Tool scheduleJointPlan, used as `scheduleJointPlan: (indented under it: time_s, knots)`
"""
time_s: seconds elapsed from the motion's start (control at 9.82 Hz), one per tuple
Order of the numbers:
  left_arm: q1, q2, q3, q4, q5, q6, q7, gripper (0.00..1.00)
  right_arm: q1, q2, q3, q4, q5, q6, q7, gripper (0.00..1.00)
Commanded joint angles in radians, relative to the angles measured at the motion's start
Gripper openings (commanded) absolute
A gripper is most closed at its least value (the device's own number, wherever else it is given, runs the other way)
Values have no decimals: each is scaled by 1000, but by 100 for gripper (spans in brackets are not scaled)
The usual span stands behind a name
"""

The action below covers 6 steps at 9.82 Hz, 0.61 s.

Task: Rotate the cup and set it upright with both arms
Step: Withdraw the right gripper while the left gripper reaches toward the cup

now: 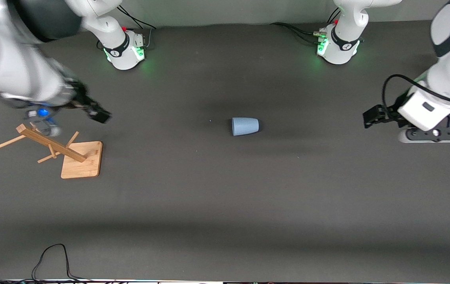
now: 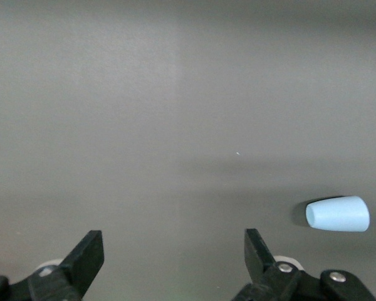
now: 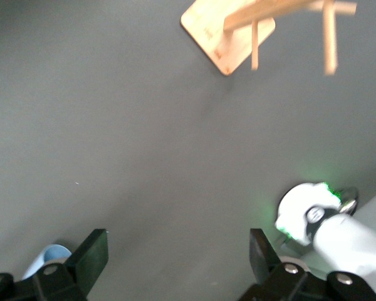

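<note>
The pale-blue cup [image 1: 245, 126] lies on its side in the middle of the dark table, its wide end toward the right arm's end. My left gripper [image 1: 371, 116] hovers open and empty over the table toward the left arm's end, well apart from the cup. In the left wrist view its jaws [image 2: 174, 257] stand wide apart and the cup [image 2: 338, 214] lies off to one side. My right gripper [image 1: 99, 114] hovers open and empty beside the wooden rack. In the right wrist view [image 3: 178, 254] only an edge of the cup [image 3: 45, 259] shows past one finger.
A wooden rack [image 1: 82, 159] with pegs stands on its square base toward the right arm's end, and shows in the right wrist view [image 3: 229, 31]. The two green-lit arm bases [image 1: 127, 49] [image 1: 337, 45] stand farthest from the front camera. Black cables [image 1: 51, 260] lie at the nearest edge.
</note>
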Motion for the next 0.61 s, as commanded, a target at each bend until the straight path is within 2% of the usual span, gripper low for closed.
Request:
scheduleJointPlan:
  time_s: [0.0,0.2,0.31,0.51]
  knots:
    - [-87,41,10,43,38,-1,-132,100,-147,-96,52,-127,-1,69,-271,100]
    - [-179,93,10,93,75,-16,-271,100,-292,-156,154,-221,-55,153,-443,100]
    - [-230,119,12,108,98,-16,-348,100,-352,-175,179,-256,-57,192,-561,100]
    - [-351,206,12,157,162,-19,-521,100,-391,-179,179,-275,-57,252,-738,100]
